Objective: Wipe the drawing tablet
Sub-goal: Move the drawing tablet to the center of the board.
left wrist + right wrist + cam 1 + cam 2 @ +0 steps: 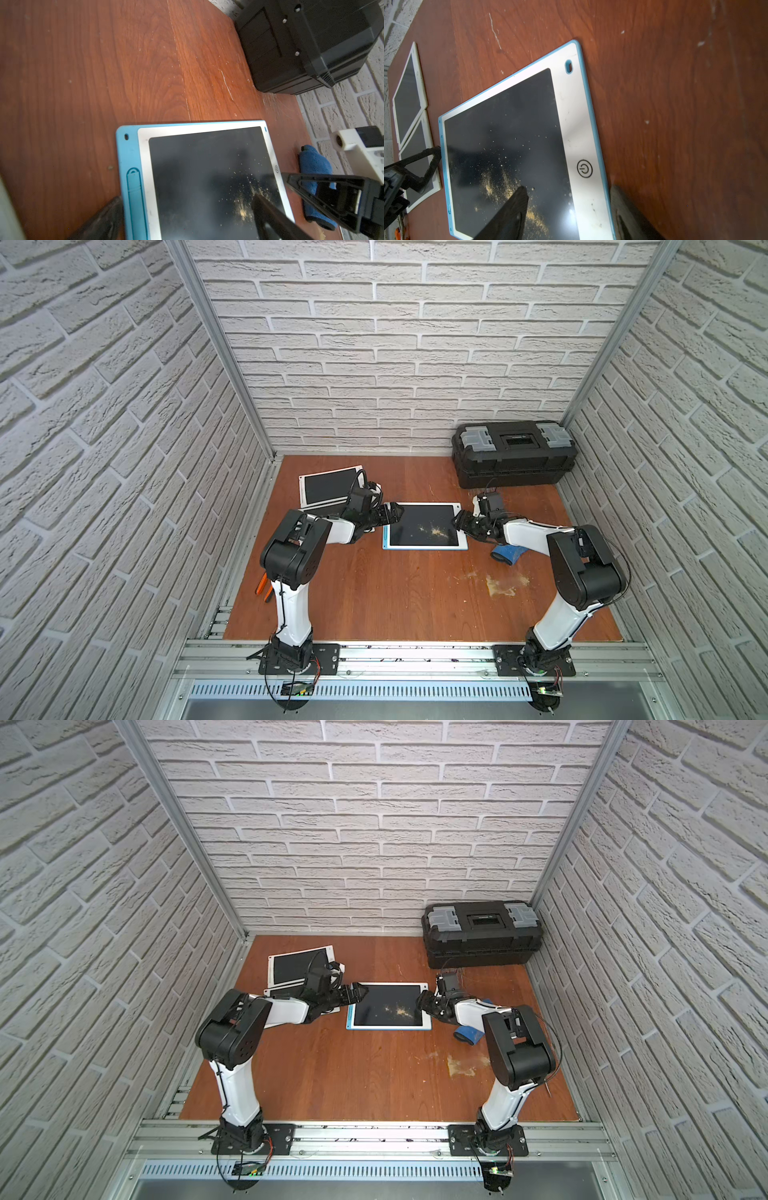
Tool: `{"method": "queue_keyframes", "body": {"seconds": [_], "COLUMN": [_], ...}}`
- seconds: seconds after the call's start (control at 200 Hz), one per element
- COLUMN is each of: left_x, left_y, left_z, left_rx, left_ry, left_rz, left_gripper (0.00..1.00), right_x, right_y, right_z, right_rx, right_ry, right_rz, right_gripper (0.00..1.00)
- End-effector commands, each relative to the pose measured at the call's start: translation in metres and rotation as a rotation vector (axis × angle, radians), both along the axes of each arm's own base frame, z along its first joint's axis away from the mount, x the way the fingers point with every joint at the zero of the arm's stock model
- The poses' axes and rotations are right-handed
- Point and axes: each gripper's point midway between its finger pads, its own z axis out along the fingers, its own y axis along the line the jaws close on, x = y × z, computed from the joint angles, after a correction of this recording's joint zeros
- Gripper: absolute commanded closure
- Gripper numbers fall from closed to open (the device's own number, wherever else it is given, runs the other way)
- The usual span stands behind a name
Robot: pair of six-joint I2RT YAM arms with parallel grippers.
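drawing tablet (409,526) lies flat on the table (374,597), flecked with dust (436,531).

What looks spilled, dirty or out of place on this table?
Tan powder is scattered over the tablet, on its black screen near the power-button side. A similar tan smear stains the table nearer the robot. The blue cloth lies unheld beside the tablet.

One sign legible: a black power symbol (584,168) on the white bezel of the drawing tablet (508,124), just ahead of the right gripper (569,192). No words or numbers readable.
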Motion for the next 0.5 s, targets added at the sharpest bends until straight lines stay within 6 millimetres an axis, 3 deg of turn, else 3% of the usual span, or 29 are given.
{"method": "queue_keyframes", "body": {"seconds": [0.0, 0.265, 0.495], "left_x": [-0.074, -0.114, -0.154], "left_y": [-0.013, -0.002, 0.011], "left_z": [-0.054, -0.048, -0.044], "left_rx": [-0.01, -0.03, -0.007], "left_ry": [0.274, 0.282, 0.292], "left_rz": [-0.102, -0.117, -0.115], "left_gripper": [0.02, 0.04, 0.03], "right_x": [-0.058, -0.097, -0.123], "right_y": [0.038, 0.069, 0.084], "right_z": [-0.024, -0.005, -0.009], "right_rx": [0.07, 0.041, 0.033], "right_ry": [0.179, 0.145, 0.146], "right_rz": [0.112, 0.21, 0.247], "right_gripper": [0.36, 0.36, 0.35]}}
